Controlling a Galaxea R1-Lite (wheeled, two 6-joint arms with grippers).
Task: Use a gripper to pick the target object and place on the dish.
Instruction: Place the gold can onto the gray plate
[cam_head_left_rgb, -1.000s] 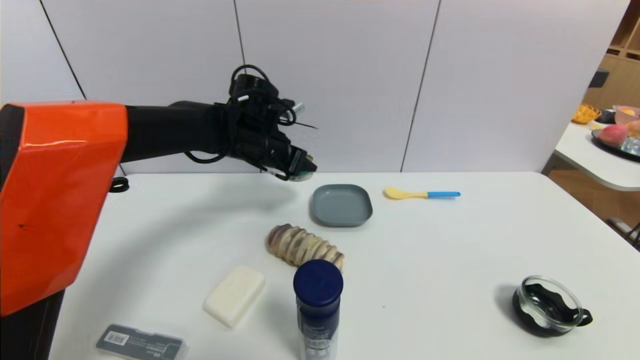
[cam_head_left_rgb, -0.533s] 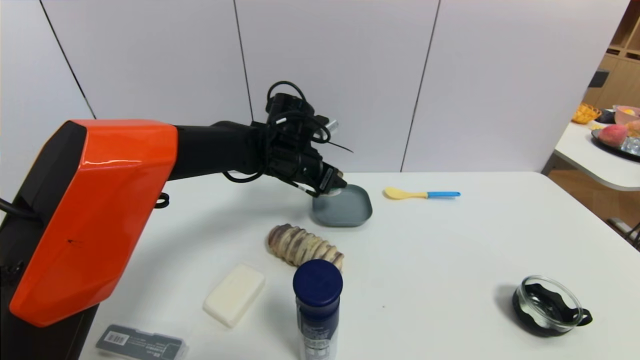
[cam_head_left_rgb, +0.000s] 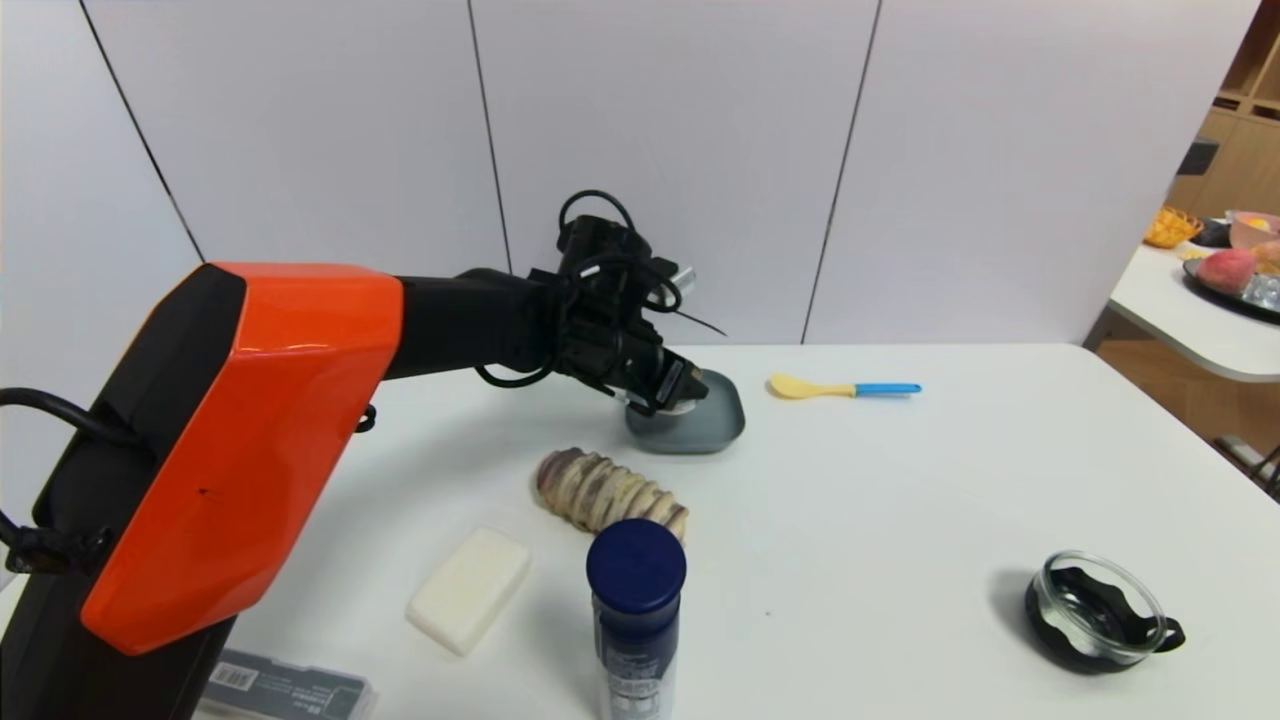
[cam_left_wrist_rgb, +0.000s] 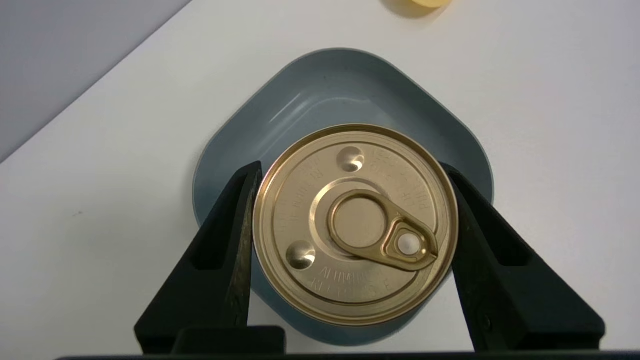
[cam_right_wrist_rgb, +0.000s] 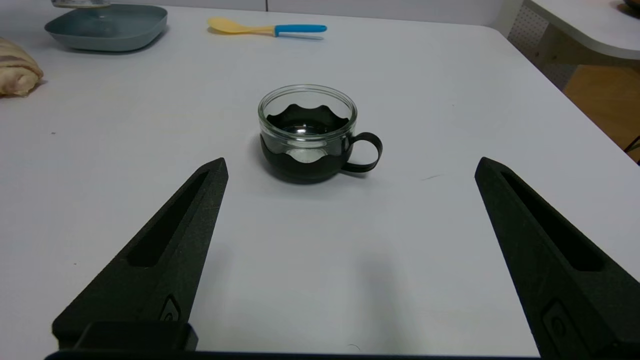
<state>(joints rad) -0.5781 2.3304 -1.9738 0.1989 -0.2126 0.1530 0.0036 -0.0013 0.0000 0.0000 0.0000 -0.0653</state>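
On the table (cam_head_left_rgb: 900, 520), the dish (cam_head_left_rgb: 712, 425) sits upper centre of the head view, a spoon (cam_head_left_rgb: 842, 387) to its right. Below it lie a bread roll (cam_head_left_rgb: 605, 492), then a bottle (cam_head_left_rgb: 634, 620) at bottom centre, a soap bar (cam_head_left_rgb: 468, 590) to the bottle's left. A glass cup (cam_head_left_rgb: 1100, 610) stands lower right.

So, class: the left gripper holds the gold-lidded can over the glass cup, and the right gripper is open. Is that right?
Not quite. The left gripper holds the can over the grey-blue dish, as the left wrist view shows, not the glass cup. The right gripper is indeed open.
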